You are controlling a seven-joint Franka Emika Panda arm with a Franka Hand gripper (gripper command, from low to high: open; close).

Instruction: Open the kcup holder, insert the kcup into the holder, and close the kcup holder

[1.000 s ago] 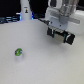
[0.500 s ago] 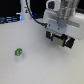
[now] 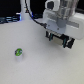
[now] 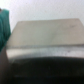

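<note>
In the exterior view, you see the kcup [image 3: 18,51] standing alone on the white table [image 3: 40,67], green top up. The gripper [image 3: 59,40] hangs well apart from the kcup, toward the exterior view's right, and touches nothing. Its two dark fingers [image 3: 49,36] stand apart with a clear gap between them. In the wrist view, a blurred flat-topped box with a dark front, probably the holder [image 4: 45,36], fills most of the frame; you cannot tell whether its drawer is open.
</note>
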